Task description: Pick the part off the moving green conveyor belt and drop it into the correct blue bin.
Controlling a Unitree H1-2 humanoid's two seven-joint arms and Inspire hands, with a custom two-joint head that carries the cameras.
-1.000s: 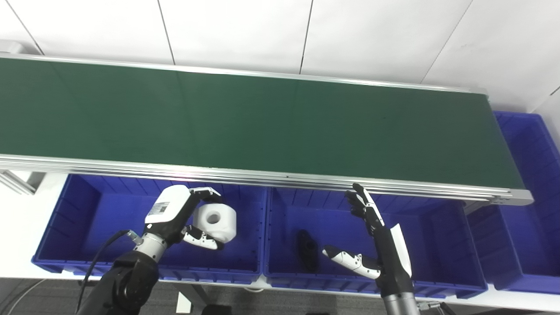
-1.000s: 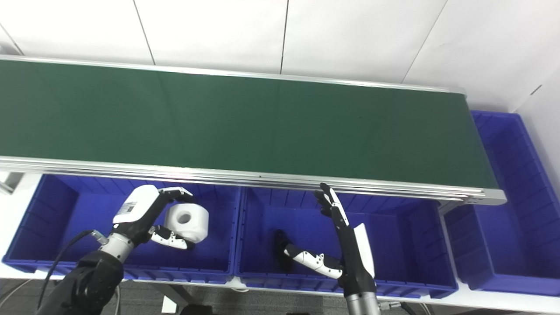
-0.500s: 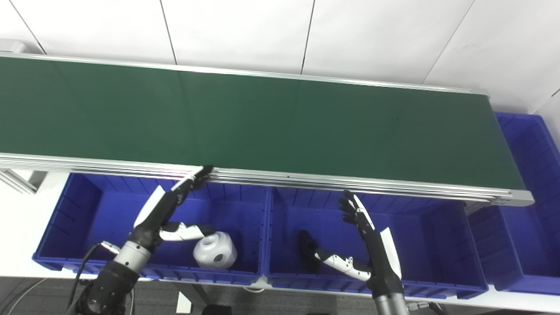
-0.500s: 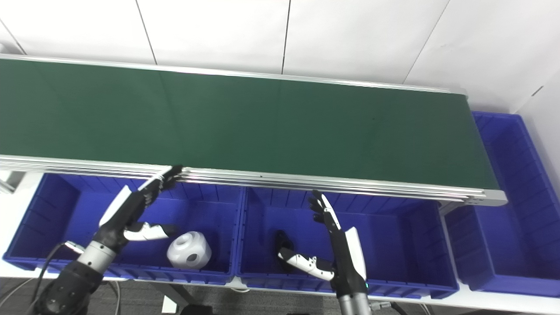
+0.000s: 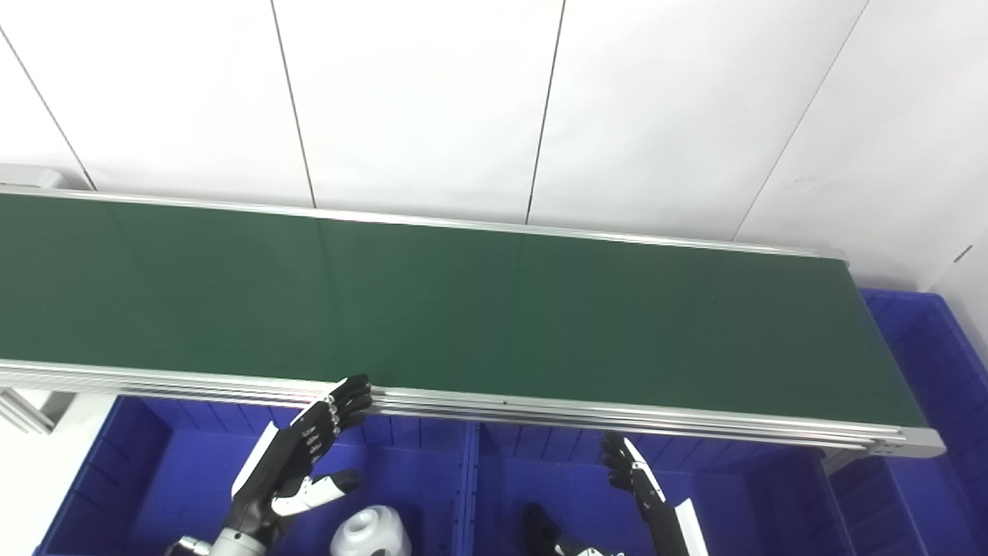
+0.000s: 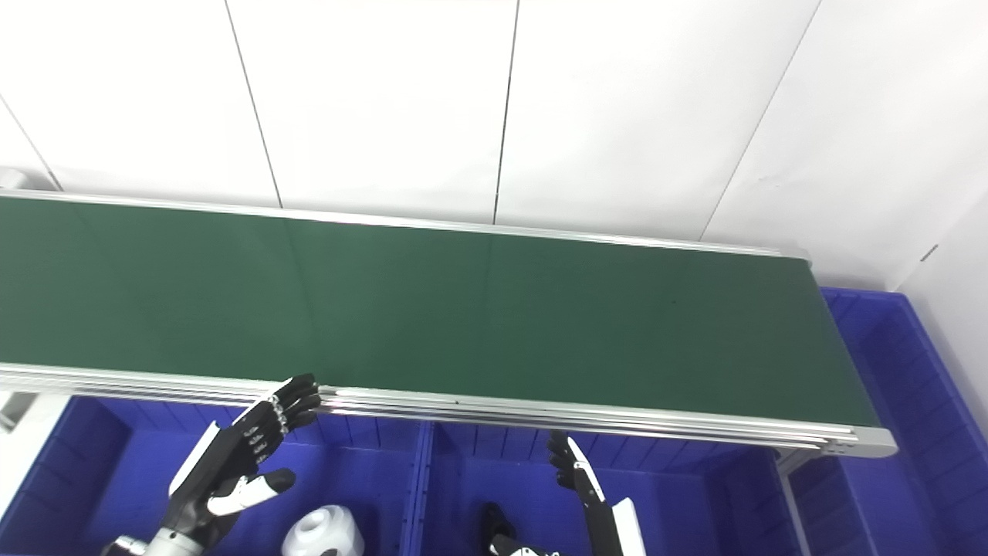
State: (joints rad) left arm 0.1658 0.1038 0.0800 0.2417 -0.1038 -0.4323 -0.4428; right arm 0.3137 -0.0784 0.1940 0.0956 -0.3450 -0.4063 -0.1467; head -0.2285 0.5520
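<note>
A white round part with a hole (image 5: 370, 533) lies in the left blue bin (image 5: 166, 479), at the picture's bottom edge. My left hand (image 5: 301, 455) is open and empty above that bin, its fingertips up near the belt's near rail. My right hand (image 5: 648, 502) is open and empty, fingers spread, over the middle blue bin (image 5: 741, 502). A black part (image 5: 540, 533) lies in that middle bin, partly cut off by the bottom edge. The green conveyor belt (image 5: 463, 309) carries no part in view.
A third blue bin (image 5: 926, 347) stands past the belt's right end. The belt's aluminium rail (image 5: 540, 409) runs just above the near bins. A white panelled wall is behind the belt.
My left hand let go of the white part, which dropped into the left bin, and opened. The camera has tilted up, so the whole scene sits lower in the picture.
</note>
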